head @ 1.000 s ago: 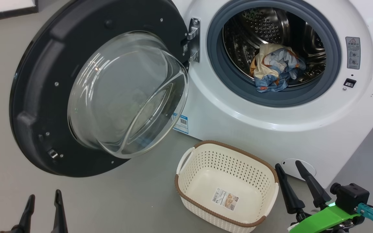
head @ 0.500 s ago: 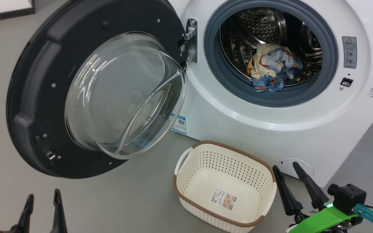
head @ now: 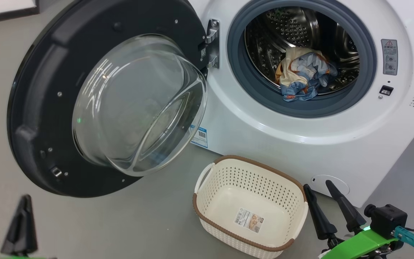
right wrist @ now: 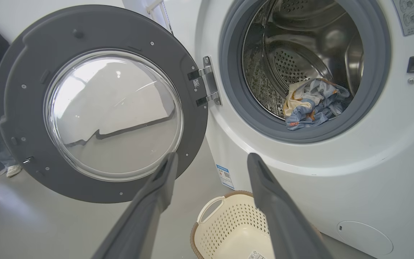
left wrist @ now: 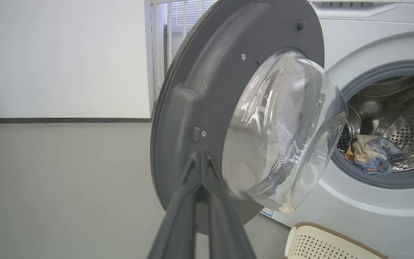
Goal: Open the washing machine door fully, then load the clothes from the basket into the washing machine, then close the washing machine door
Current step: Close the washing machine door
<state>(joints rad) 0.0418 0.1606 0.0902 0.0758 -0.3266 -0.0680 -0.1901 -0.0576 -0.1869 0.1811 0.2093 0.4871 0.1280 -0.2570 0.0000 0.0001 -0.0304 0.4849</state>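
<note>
Gloss, steel, cloth
You see the washing machine (head: 300, 122) in glossy white, its drum (head: 293, 25) shiny perforated steel; the door (head: 41, 90) is dark plastic around clear glass; clothes (head: 302, 75) inside are soft cloth; the basket (head: 228, 180) before it, matt plastic.

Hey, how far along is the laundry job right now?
Done: the washing machine door stands wide open, the clothes lie in the drum, the basket is empty. In hand: the left gripper, shut, points at the door's inner face. Left: shutting the door.
</note>
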